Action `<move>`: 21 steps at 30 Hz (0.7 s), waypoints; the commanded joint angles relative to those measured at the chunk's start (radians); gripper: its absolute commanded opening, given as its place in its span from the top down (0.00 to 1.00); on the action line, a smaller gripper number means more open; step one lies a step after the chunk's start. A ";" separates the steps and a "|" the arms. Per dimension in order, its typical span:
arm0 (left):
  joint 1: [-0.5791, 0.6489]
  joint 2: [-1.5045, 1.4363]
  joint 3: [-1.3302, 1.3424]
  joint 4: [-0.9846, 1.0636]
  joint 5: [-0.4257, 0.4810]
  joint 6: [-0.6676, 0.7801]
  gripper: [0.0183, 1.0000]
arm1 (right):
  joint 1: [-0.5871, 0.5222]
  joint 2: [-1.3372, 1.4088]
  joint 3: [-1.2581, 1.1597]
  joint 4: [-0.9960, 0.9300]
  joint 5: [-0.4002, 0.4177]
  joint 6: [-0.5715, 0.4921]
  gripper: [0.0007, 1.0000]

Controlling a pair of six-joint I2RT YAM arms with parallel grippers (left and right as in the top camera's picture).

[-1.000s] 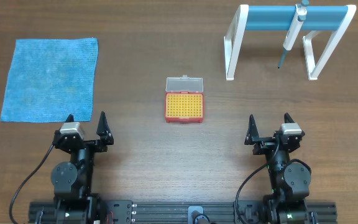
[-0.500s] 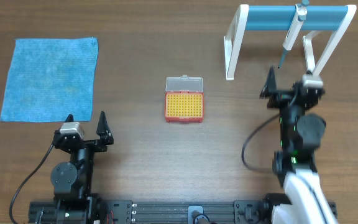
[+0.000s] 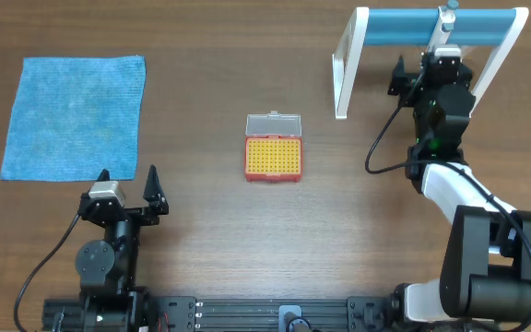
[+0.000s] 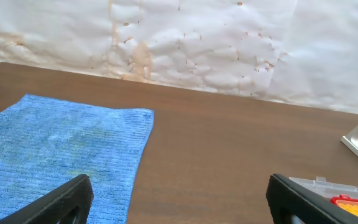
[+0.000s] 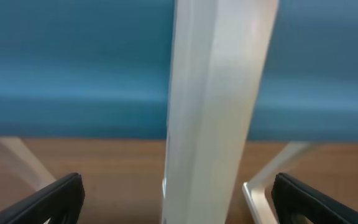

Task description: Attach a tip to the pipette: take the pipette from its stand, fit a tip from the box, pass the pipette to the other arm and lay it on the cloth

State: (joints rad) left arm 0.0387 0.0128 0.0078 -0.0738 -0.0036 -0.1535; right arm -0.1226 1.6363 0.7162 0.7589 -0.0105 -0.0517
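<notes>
**A:** Surface?
**B:** Brown wood-grain worktop (image 3: 210,83). A blue cloth (image 3: 74,118) lies flat at the far left. The tip box (image 3: 273,155) sits mid-worktop with its clear lid folded back and yellow tips in a red base. A white-legged stand (image 3: 395,28) with a blue bar is at the far right.

**A:** Pipette?
**B:** The pipette (image 5: 219,106) hangs from the stand's blue bar. The right claw (image 5: 179,199) is up at it, spread wide, with one finger on each side of the white body. No contact visible, holding nothing.

**A:** Other arm?
**B:** The left claw (image 3: 127,180) sits low by its base, near the cloth's near edge, also spread wide and empty.

**A:** Room?
**B:** A white wall (image 4: 229,50) stands past the worktop's far edge, crinkled and blotched with brown stains.
</notes>
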 commanded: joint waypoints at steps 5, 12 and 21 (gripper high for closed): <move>0.000 -0.006 -0.002 -0.005 -0.004 0.010 0.09 | -0.010 0.089 0.061 0.016 -0.010 -0.040 0.02; 0.000 -0.006 -0.002 -0.005 -0.004 0.010 0.10 | -0.013 0.121 0.061 0.093 -0.080 -0.040 0.02; 0.000 -0.006 -0.002 -0.005 -0.004 0.010 0.10 | -0.013 0.122 0.061 0.106 -0.080 -0.040 0.91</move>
State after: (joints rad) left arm 0.0387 0.0128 0.0078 -0.0738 -0.0036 -0.1535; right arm -0.1295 1.7439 0.7605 0.8532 -0.0818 -0.0898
